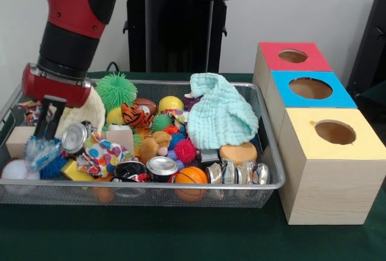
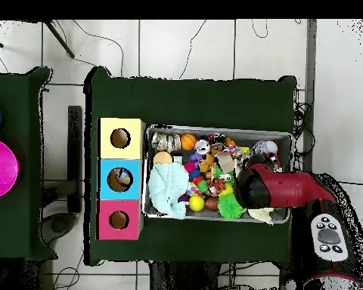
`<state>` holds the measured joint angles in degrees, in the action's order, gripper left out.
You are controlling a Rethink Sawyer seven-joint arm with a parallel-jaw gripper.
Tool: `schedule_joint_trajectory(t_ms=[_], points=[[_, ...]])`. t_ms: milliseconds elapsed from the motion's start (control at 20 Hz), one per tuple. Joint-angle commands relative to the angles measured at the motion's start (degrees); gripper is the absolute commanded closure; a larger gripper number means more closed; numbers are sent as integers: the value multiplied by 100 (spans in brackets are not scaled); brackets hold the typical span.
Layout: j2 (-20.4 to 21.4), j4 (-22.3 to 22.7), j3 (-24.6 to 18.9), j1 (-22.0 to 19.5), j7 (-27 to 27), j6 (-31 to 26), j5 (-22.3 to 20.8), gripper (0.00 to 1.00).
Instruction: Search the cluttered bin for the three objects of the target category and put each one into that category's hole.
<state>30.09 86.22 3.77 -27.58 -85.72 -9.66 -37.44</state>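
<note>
While the gripper (image 1: 47,129) hangs at the bin's (image 1: 272,184) 9 o'clock end, its dark fingers drop close together right above a crumpled clear bottle (image 1: 41,150), but whether they pinch it I cannot tell. Judgement: it is placed for a grasp there. Well apart at 2 o'clock, the hole (image 1: 293,56) sits open.

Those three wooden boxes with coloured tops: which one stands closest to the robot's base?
The red-topped box. In the front view it stands at the far end of the row, nearest the pedestal; the blue-topped box is in the middle and the yellow-topped box sits farthest away.
</note>
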Motion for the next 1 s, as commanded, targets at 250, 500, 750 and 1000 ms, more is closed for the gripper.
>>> schedule_joint_trajectory(t_ms=[250,500,750,1000], points=[[257,892,-733,-130,50,-858,32,100],[337,1050,-763,-99,-51,-918,103,100],[700,1424,-872,-64,-117,-1095,325,100],[214,993,-746,-5,-298,-557,70,100]])
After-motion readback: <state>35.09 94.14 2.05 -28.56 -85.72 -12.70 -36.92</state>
